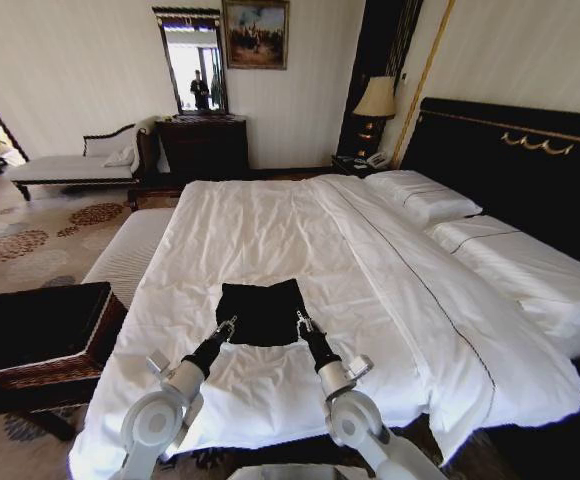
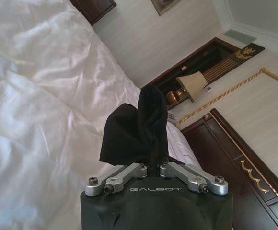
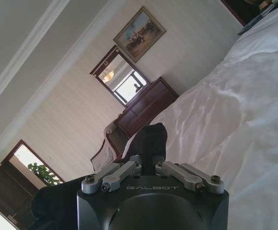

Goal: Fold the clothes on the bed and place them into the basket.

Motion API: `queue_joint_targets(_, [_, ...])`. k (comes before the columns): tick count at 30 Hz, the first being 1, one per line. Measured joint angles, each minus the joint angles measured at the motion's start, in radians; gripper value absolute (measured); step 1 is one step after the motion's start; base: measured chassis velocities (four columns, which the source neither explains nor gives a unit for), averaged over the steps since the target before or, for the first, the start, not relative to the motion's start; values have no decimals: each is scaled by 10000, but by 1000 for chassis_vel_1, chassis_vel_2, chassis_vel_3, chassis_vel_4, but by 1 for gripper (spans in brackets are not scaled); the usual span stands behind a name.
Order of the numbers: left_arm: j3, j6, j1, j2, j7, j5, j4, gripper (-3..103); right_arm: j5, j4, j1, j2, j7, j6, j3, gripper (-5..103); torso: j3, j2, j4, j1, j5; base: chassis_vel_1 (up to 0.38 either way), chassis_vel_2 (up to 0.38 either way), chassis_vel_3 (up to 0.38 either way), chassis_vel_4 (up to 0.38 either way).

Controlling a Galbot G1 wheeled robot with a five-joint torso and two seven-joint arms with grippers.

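Two tools, my left tool (image 1: 230, 325) and right tool (image 1: 302, 322), each clamp a near corner of the black T-shirt (image 1: 262, 310) above the bed (image 1: 270, 220); the basket (image 1: 40, 325) lies to my left.

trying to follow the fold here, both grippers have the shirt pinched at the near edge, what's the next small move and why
Probably carry both held corners forward, away from the robot, to fold the T-shirt over itself. The left gripper and right gripper each pinch black fabric at its near edge, while the rest is held up off the bed. The basket sits to the robot's left.
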Motion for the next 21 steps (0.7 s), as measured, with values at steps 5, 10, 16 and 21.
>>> queue_joint_targets(5, [-91,-64,67,27,1,9,-59,6,-167,0,-128,267,45,0,-80,7,0,0,0,0,1,16,12,-16,-21])
queue_joint_targets(10, [-180,-82,83,-77,7,-25,-125,6,-316,-101,-217,475,64,-3,-117,7,0,0,0,0,0,74,89,-69,-85])
queue_joint_targets(16, [-315,-129,104,-67,20,-87,-102,6,-417,-240,-232,610,68,-4,-223,7,0,-1,1,1,0,168,181,-150,-190])
queue_joint_targets(21, [-440,-139,81,-38,19,-205,-90,6,-463,-348,-172,725,66,-7,-328,7,1,0,2,3,-1,261,267,-251,-258])
